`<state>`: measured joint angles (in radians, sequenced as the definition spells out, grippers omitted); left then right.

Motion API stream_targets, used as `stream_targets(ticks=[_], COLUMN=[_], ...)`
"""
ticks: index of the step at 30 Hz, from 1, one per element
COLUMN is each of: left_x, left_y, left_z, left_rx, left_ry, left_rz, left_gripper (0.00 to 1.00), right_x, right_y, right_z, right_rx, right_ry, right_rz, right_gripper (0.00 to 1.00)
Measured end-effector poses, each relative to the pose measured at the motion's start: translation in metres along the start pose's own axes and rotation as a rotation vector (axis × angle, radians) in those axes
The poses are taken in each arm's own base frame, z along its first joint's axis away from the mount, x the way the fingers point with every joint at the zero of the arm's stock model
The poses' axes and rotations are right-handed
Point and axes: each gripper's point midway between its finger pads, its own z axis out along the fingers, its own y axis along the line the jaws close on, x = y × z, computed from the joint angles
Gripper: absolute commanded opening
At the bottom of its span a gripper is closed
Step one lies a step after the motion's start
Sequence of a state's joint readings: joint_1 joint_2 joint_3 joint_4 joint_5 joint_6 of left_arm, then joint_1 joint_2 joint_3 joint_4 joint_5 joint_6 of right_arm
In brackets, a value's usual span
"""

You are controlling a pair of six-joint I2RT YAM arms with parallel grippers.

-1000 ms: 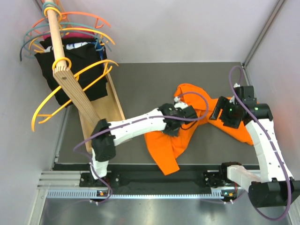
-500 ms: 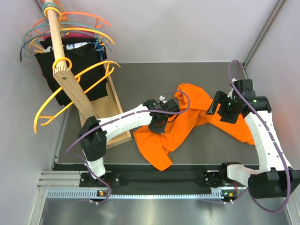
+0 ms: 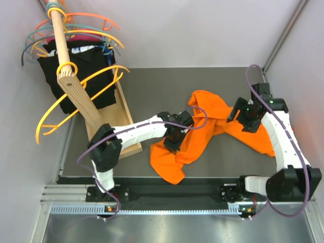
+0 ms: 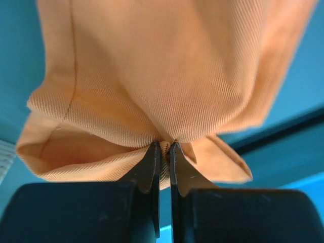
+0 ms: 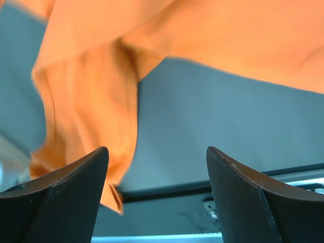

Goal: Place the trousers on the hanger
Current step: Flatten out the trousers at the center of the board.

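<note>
Near the middle of the surface (image 3: 152,86), my left hand (image 4: 163,147) pinches the trousers (image 3: 212,126) tight; my right hand (image 5: 157,152), at 3 o'clock, gapes wide, empty. The hanger (image 3: 101,72) hangs at 10 o'clock.

I read the trousers (image 3: 202,135) as plain bright orange, with a fine diagonal weave up close. The hanger (image 3: 104,71) is amber-yellow. Behind it are coral-orange hangers (image 3: 101,17) and teal hangers (image 3: 24,50). The hung garments (image 3: 81,66) are black and the counter (image 3: 152,91) is dark grey. My left arm (image 3: 136,132) and right arm (image 3: 284,144) are white with black joints. The left claw (image 4: 163,144) and right claw (image 5: 157,152) are black.
</note>
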<state>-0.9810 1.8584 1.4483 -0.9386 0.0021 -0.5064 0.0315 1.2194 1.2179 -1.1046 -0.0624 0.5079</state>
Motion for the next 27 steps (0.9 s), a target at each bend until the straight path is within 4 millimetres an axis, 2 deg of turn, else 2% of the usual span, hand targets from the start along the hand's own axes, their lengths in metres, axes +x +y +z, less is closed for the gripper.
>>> stream_targets(ticks=[3,4,8,10,14,18,21,24,27], left_x=[0.011,0.015,0.023,0.024,0.023,0.024,0.03,0.037,0.041], left_y=[-0.007,-0.009,-0.017,-0.019,-0.021,-0.017,-0.013,-0.008,-0.005], left_z=[-0.012,-0.017,-0.044,-0.053,-0.063,-0.059,-0.05,-0.032,-0.013], left_rx=[0.073,0.098,0.194,0.221,0.24,0.22,0.207,0.187,0.158], left_ry=[0.004,0.002,-0.036,-0.056,-0.081,-0.081,-0.062,-0.027,0.019], left_rz=[0.032,0.04,0.067,0.075,0.08,0.078,0.078,0.074,0.069], left_gripper=[0.0,0.0,0.0,0.0,0.0,0.0,0.0,0.05,0.18], right_x=[-0.018,-0.023,-0.049,-0.058,-0.073,-0.08,-0.079,-0.074,-0.061], right_y=[-0.016,-0.024,-0.049,-0.052,-0.043,-0.029,-0.017,-0.006,-0.007], right_z=[0.022,0.024,0.053,0.064,0.083,0.088,0.089,0.092,0.097], right_rx=[0.049,0.062,0.088,0.087,0.048,-0.017,-0.05,-0.079,-0.077], right_ry=[-0.004,-0.013,-0.021,-0.017,0.007,0.012,0.018,0.026,0.053], right_rz=[0.131,0.169,0.359,0.392,0.406,0.394,0.367,0.331,0.312], right_gripper=[0.78,0.77,0.78,0.78,0.79,0.79,0.8,0.8,0.8])
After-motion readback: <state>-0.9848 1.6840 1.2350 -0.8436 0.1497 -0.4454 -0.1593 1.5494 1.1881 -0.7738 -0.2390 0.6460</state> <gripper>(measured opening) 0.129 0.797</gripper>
